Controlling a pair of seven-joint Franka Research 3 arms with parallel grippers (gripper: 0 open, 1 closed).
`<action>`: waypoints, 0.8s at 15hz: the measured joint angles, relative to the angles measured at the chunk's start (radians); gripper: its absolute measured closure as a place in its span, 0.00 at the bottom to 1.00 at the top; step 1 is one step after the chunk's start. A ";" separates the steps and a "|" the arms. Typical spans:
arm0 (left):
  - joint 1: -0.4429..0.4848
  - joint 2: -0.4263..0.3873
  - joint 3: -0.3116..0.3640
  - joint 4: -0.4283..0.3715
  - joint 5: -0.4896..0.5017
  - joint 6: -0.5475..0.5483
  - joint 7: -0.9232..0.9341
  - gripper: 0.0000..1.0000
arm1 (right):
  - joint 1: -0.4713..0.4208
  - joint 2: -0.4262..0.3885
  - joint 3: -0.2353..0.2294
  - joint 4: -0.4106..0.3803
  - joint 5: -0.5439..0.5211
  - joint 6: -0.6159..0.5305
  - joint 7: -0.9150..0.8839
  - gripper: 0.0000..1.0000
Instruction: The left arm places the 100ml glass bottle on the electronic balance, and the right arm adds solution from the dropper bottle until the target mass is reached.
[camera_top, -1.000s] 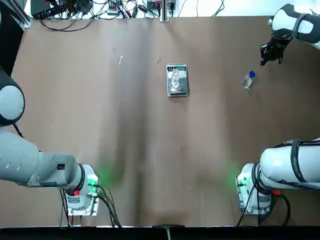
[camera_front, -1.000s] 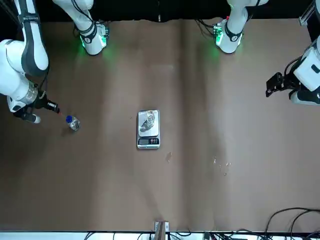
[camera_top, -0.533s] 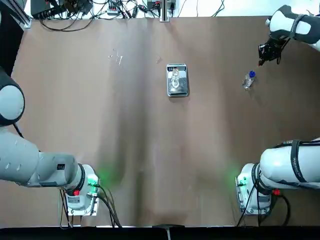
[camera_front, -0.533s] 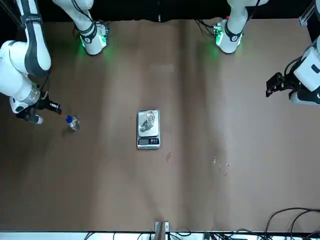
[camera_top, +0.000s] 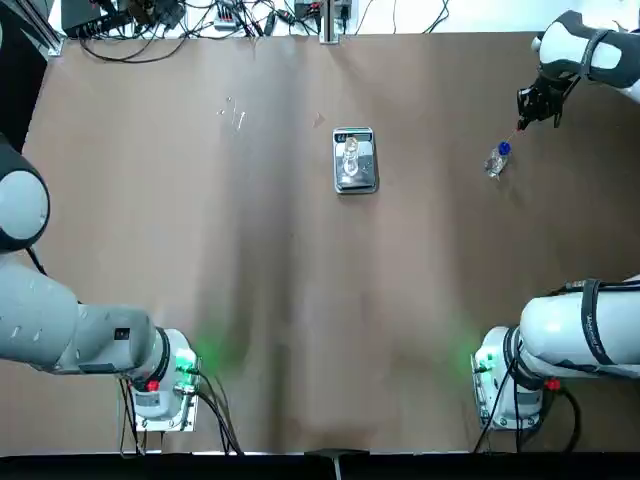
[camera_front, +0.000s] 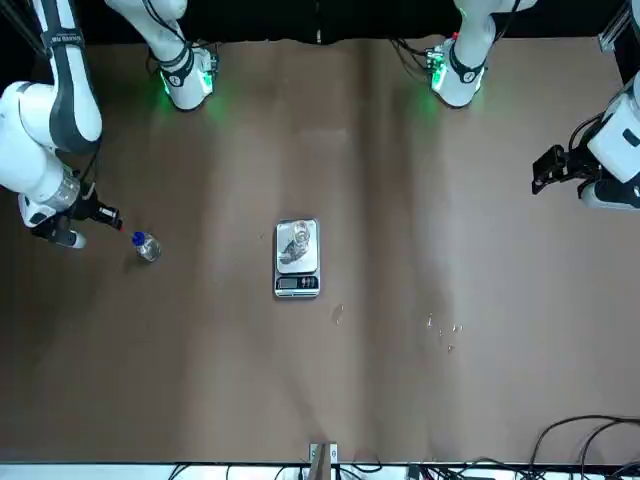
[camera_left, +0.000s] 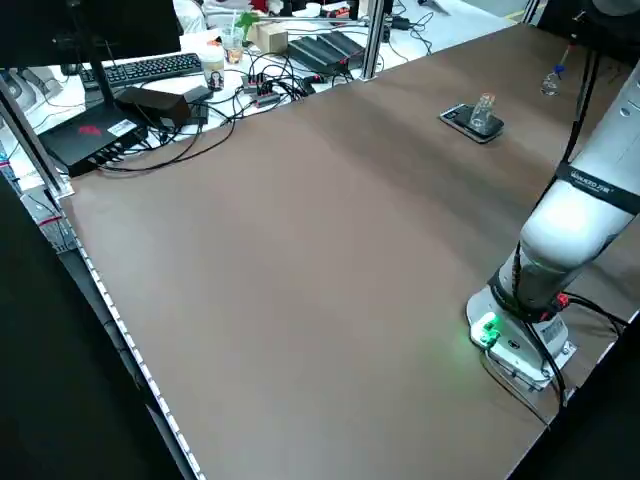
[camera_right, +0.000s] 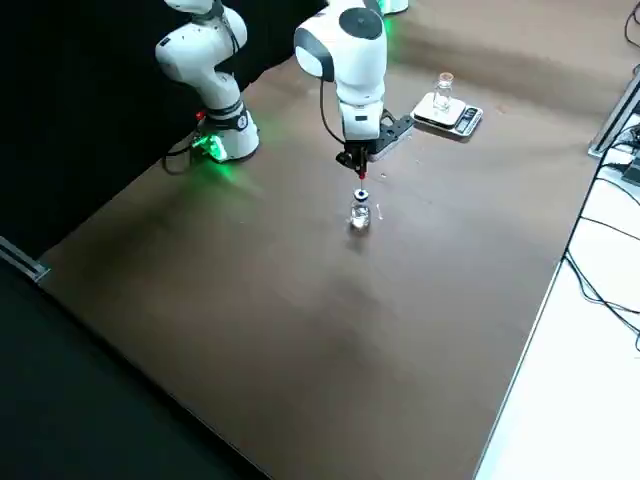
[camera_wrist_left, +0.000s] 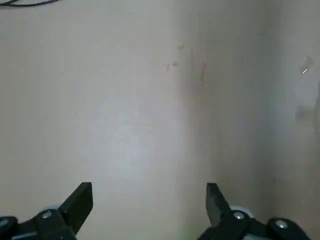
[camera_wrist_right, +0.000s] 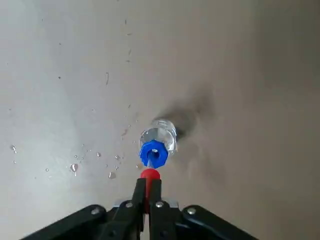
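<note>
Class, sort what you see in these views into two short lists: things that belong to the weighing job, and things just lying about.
For the job:
- electronic balance
- glass bottle standing on it
- blue-capped bottle
- red-tipped dropper in the right end effector

Just lying about:
- clear droplets
- keyboard
- tangled cables

soft glare, dim shadows on tabletop (camera_wrist_left: 125, 125)

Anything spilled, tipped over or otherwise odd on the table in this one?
Yes: clear droplets dot the tabletop near the blue-capped bottle, with more small clear spots toward the robot's left; they look like stray liquid. The glass bottle stands upright on the balance.
</note>
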 joint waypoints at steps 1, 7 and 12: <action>0.000 0.000 0.000 0.000 0.000 0.000 0.000 0.00 | 0.000 0.000 0.000 0.000 -0.002 0.001 0.000 0.94; 0.000 0.000 0.000 0.000 0.000 0.000 0.000 0.00 | -0.002 0.001 -0.002 0.000 -0.019 0.001 0.000 0.94; 0.000 0.000 0.000 0.000 0.000 0.000 0.000 0.00 | -0.002 0.001 -0.002 0.000 -0.019 0.001 0.000 0.94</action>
